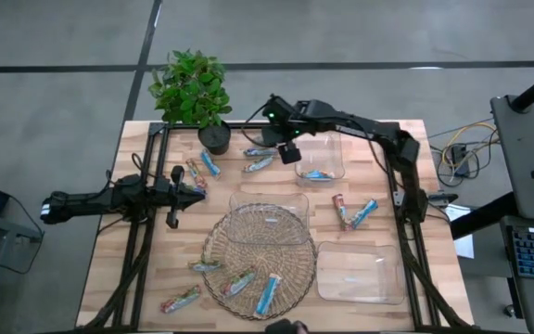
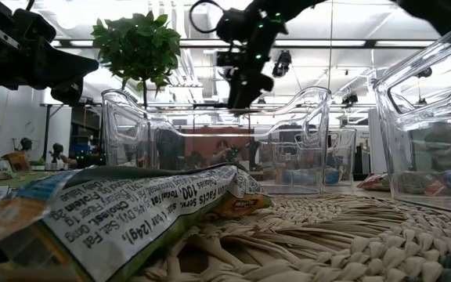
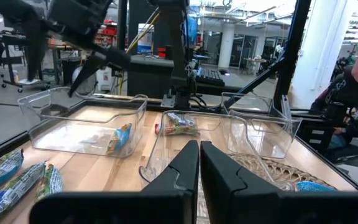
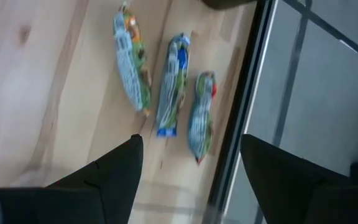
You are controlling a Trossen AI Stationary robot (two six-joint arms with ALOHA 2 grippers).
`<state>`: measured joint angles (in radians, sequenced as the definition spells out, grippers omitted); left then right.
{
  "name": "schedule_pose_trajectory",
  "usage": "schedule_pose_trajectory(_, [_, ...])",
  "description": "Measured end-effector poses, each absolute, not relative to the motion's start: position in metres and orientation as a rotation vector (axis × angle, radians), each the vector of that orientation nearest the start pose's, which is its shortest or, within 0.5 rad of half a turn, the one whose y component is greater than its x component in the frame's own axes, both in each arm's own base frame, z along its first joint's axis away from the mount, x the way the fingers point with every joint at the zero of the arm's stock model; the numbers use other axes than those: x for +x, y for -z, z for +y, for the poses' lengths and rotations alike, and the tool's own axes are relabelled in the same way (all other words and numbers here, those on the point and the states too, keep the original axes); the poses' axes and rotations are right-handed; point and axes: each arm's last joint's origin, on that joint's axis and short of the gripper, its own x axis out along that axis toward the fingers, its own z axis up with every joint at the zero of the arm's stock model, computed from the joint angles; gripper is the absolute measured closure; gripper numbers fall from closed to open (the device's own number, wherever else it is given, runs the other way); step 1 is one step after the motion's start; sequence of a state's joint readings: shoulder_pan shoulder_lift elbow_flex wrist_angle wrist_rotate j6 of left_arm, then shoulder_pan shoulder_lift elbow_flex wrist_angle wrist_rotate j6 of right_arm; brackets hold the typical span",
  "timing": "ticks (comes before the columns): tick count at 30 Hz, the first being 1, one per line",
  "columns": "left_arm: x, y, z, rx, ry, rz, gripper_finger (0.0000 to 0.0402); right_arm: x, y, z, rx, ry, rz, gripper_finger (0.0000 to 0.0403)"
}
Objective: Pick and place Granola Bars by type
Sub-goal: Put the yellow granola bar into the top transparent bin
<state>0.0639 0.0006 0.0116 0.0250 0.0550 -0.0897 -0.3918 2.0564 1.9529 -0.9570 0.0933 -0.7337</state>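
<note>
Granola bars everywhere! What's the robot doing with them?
It is sorting granola bars into clear trays. One blue bar already lies in the far tray. The right gripper hangs open beside that tray, above bars on the wood. The left gripper waits shut at the table's left side. More bars lie on the wicker mat.

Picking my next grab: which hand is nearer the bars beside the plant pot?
Right. The right hand hangs open just beside those bars; the left hand waits shut, farther off.

Granola Bars point(image 1: 269, 292) across wicker mat point(image 1: 219, 243) and table point(image 1: 109, 260)
</note>
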Motion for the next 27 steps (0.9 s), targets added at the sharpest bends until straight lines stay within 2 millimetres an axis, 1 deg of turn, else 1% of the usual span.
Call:
schedule_pose_trajectory(4, [0.097,-0.170,0.005,-0.087,-0.007,-0.036,0.0402,0.429,-0.278,-0.176,-0.495,0.022,1.145,0.0142])
schedule_pose_trajectory(7, [0.097,-0.170,0.005,-0.088,-0.008,-0.036,0.0402,0.442,-0.270,-0.179,-0.456,-0.001,1.140,0.0142])
schedule_pose_trajectory(12, [0.097,-0.170,0.005,-0.088,-0.007,-0.036,0.0402,0.458,-0.251,-0.179,-0.420,-0.025,1.176,0.0142])
schedule_pose_trajectory(18, [0.097,-0.170,0.005,-0.087,-0.007,-0.036,0.0402,0.467,-0.238,-0.175,-0.408,-0.061,1.186,0.0142])
schedule_pose_trajectory(27, [0.097,-0.170,0.005,-0.087,-0.007,-0.035,0.0402,0.474,-0.219,-0.171,-0.366,-0.088,1.202,0.0143])
